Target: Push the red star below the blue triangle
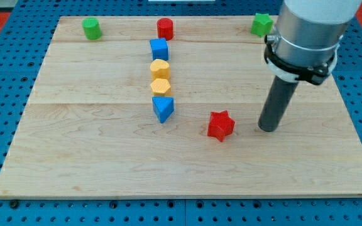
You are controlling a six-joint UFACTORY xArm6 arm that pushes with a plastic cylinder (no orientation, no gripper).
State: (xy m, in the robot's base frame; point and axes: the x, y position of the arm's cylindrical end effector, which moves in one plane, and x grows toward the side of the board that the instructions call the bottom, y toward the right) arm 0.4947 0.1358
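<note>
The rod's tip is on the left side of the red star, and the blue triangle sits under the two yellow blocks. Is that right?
Not quite. In the camera view my tip is on the view's right of the red star, not its left, with a small gap between them. The rest holds: the blue triangle does sit just below the two yellow blocks in that column.

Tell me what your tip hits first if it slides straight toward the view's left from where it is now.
My tip would most likely meet the red star-shaped block first: it lies just to the view's left of the tip at about the same level, apart from it. Depth is somewhat uncertain, so it might be a glancing contact.
</note>
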